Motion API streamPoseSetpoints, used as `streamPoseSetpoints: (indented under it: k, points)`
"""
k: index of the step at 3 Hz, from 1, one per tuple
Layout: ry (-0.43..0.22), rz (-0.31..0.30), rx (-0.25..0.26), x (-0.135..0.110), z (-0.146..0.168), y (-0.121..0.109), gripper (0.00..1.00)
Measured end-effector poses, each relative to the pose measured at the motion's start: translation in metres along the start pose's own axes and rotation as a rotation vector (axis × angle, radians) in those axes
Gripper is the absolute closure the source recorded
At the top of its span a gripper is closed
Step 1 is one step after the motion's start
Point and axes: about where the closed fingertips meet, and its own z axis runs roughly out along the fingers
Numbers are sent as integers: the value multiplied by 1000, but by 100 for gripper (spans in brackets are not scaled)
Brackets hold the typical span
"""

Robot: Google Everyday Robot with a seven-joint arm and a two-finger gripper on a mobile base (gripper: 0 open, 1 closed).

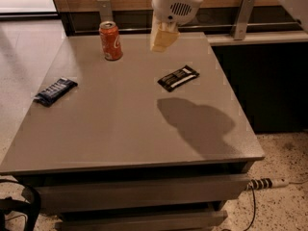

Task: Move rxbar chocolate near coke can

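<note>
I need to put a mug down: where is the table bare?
The front half, below the dark blue wrapper and the rxbar chocolate, is bare. Tightest: between the coke can and the gripper hanging over the back edge.

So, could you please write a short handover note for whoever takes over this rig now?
The gripper hangs over the grey table, near its back edge, carrying nothing.
The rxbar chocolate, a flat black wrapper with white lettering, lies on the table.
The red, silver-topped coke can stands upright back-left of it, a gap between.
A dark blue wrapper lies at the left edge.
Done: bar set down. Left: perhaps bring it closer to the can.
</note>
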Motion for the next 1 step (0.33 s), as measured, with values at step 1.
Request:
streamPoseSetpoints:
  k: [1]
  points:
    - [-2, -2, 3, -1, 1, -1, 59]
